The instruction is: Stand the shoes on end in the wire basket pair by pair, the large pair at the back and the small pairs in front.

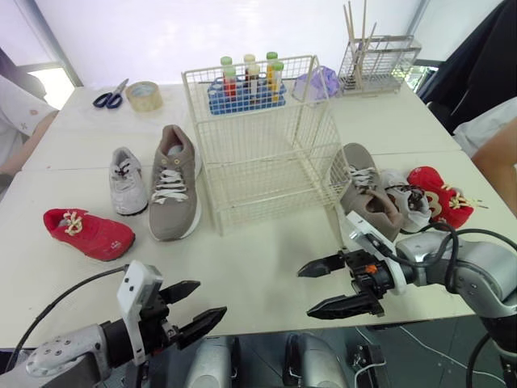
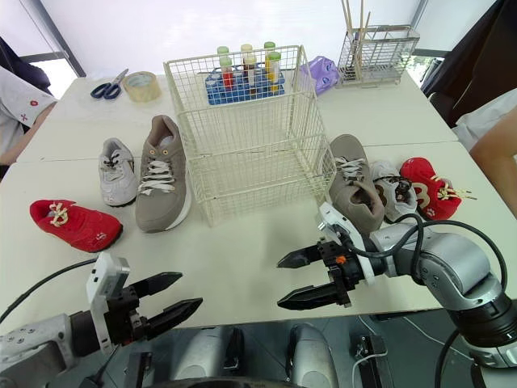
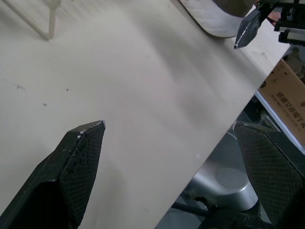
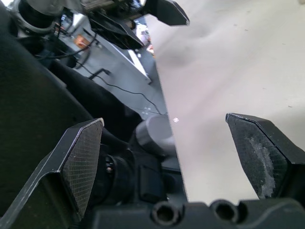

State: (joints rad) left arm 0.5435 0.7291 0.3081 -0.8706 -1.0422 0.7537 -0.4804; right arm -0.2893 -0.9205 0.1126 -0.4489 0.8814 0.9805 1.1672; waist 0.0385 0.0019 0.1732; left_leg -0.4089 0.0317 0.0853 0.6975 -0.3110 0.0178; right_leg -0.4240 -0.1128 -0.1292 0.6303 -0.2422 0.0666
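The white wire basket (image 1: 262,137) stands empty at the table's middle. To its left lie a large taupe shoe (image 1: 173,182), a small grey shoe (image 1: 127,179) and a small red shoe (image 1: 87,232). To its right lie the other taupe shoe (image 1: 367,191), a grey shoe (image 1: 406,200) and a red shoe (image 1: 439,194). My left gripper (image 1: 192,310) hovers open over the table's front edge, holding nothing. My right gripper (image 1: 321,286) is open too, near the front edge, just in front of the right taupe shoe.
Behind the basket stand a blue rack of tubes (image 1: 246,85), a purple bag (image 1: 317,83) and a wire holder with chopsticks (image 1: 376,61). Scissors (image 1: 111,96) and a tape roll (image 1: 144,95) lie at the back left. People sit at both table sides (image 1: 18,113).
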